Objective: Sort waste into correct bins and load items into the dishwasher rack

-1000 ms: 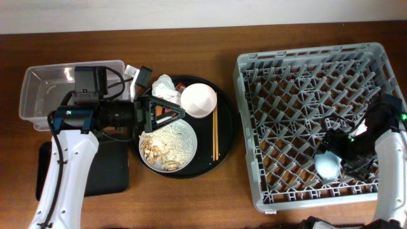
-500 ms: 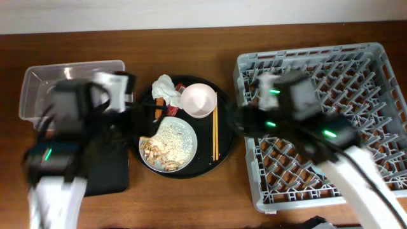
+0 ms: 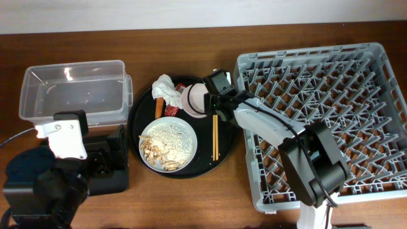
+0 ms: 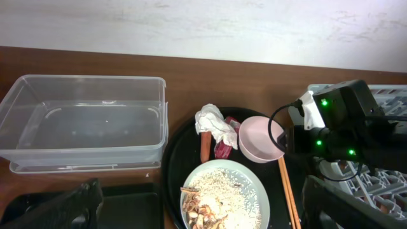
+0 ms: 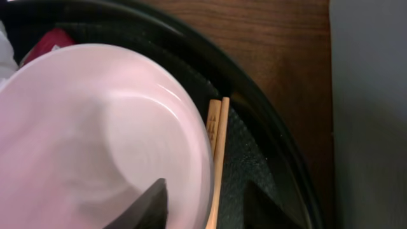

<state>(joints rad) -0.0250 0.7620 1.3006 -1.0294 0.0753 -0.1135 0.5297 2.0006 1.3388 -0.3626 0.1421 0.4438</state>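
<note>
Bowl (image 5: 95,140): white, at 1 o'clock on the round tray (image 3: 226,146). Its rim lies between the closing fingers of the right gripper (image 5: 210,198), one inside, one outside (chopsticks (image 5: 215,146) alongside). Left gripper (image 4: 200,200): spread wide, empty. Change: right gripper came over from the rack (image 3: 331,95), 5 o'clock corner; left gripper withdrew from the tray.

Overhead: bright, even light from above, sharp across the tabletop (image 3: 191,197). Soft, short shadows under the rack (image 3: 356,76). White glints on the tub (image 3: 73,92) rim. My left arm (image 3: 57,172) looms large and soft, low left.

Left wrist view: clear mid-frame, wall (image 4: 191,25) washed pale. Left gripper (image 4: 206,210) fingers (image 4: 63,207) dark and blurred in the bottom corners.

Right wrist view: too close. Bowl (image 5: 95,140) soft, pinkish cast, curved sheen. Right gripper (image 5: 206,203) fingers (image 5: 152,207) black smears. Rack a grey blur at the right edge.
</note>
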